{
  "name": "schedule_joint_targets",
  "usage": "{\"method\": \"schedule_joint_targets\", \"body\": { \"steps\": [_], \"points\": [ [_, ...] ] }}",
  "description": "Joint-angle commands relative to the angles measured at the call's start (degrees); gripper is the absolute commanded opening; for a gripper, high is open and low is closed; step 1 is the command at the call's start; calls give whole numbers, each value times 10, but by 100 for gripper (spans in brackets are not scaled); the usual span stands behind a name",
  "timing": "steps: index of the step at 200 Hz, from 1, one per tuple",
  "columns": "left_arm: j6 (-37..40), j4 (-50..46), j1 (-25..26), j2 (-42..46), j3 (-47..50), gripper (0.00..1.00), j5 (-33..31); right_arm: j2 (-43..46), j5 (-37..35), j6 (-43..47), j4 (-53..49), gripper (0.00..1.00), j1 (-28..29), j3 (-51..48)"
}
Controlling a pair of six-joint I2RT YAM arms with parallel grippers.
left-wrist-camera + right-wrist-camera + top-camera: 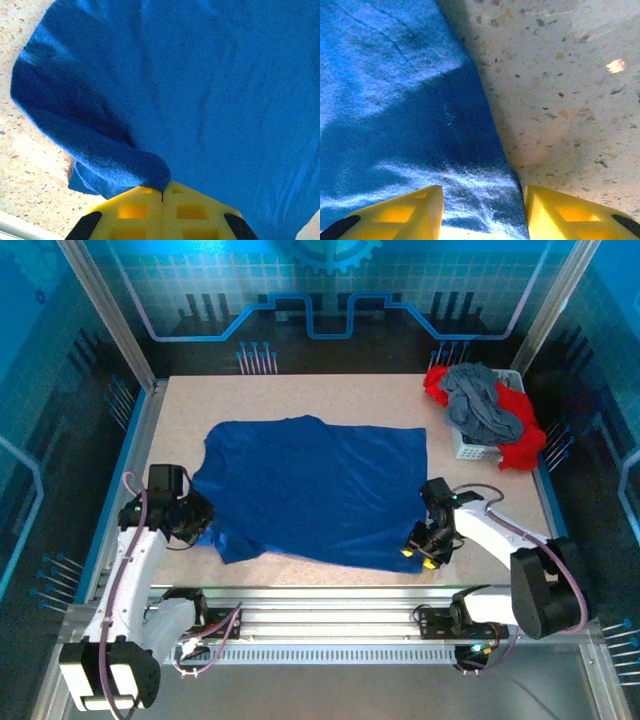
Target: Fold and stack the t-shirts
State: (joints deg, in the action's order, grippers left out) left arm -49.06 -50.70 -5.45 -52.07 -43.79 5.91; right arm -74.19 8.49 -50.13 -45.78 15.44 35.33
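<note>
Speckled beige table point(300, 400) is ringed by blue panelled walls and a metal frame. Between the two pincers a blue tee point(320, 485) is spread nearly flat across the middle of the table, with a few wrinkles and its near left corner bunched up.

The left pincer point(200, 522) is set at that corner, on the tee's left edge. In the left wrist view its yellow fingers point(135, 212) are pressed together with just a thin seam between them, and a rolled fold of the tee point(225, 75) is pinched at their tips. The rest of the cloth is fanned out ahead of the pincer, and bare table point(25, 160) is seen to its left.

The right pincer point(420, 554) is lowered at the tee's near right corner. In the right wrist view its fingers point(395, 212) are held wide apart and nothing is gripped. The tee's edge is seen running between them, so the tee point(380, 100) is spread ahead and to the left of the pincer, with bare table point(560, 100) ahead and to its right. Whether the fingertips are touching the cloth cannot be told.

Well beyond the right pincer, at the table's far right, a white basket point(465, 448) is placed. A grey tee point(480, 405) is heaped in it over red tees point(522, 440), which are draped over its rim.
</note>
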Motion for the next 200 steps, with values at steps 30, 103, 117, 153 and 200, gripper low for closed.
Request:
{"method": "schedule_joint_targets", "body": {
  "steps": [30,103,117,153,200],
  "points": [
    [11,-1,3,4,-13,0,16,11,17,-17,-15,41,13,23],
    [12,-3,4,5,-12,0,16,-6,7,-9,-33,21,15,39],
    [11,-3,4,5,-13,0,16,-6,2,-4,-47,22,15,44],
    [11,-3,4,6,-14,0,16,11,-13,9,-83,28,15,48],
    [8,4,4,1,-11,0,18,0,-6,1,-62,27,16,43]
  ]
}}
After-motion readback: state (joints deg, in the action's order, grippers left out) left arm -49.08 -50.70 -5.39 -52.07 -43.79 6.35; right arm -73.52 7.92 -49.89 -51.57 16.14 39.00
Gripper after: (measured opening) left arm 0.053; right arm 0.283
